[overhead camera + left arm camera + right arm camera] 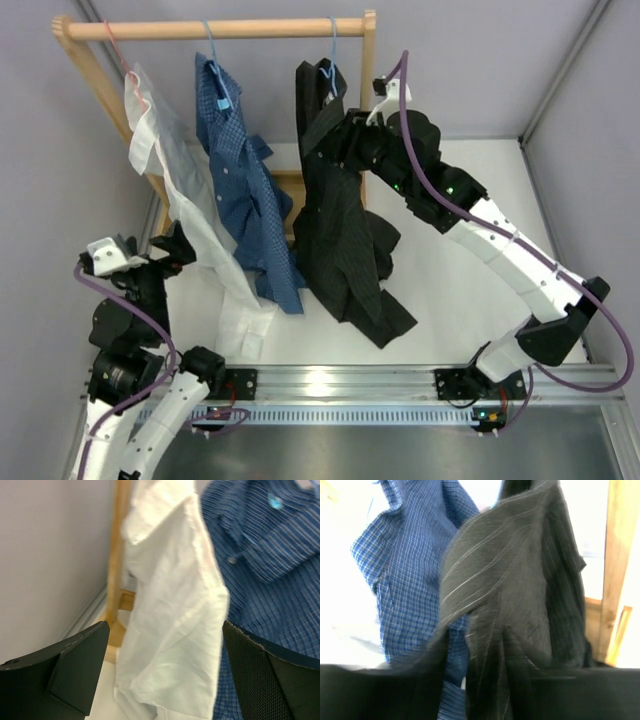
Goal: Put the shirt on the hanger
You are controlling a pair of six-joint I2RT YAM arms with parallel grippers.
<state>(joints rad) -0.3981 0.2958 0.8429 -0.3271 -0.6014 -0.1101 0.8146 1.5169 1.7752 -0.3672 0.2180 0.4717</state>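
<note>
At my right gripper [338, 148], pressed against the shirt [340, 230] just below its collar, I cannot tell whether the jaws pinch the cloth, as the wrist view is blurred. The black fabric with thin pale pinstripes, any label unreadable, hangs from the hanger [330, 55] on the wooden rail [220, 28], its hem low over the white table [450, 290]. My left gripper [165, 645] gapes wide before the white shirt [170, 605].

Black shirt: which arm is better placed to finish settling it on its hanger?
Right, probably. The right gripper is against the black shirt, just below the light-blue hanger on the rail. The left gripper sits open, low at the far left, facing the white shirt.
</note>
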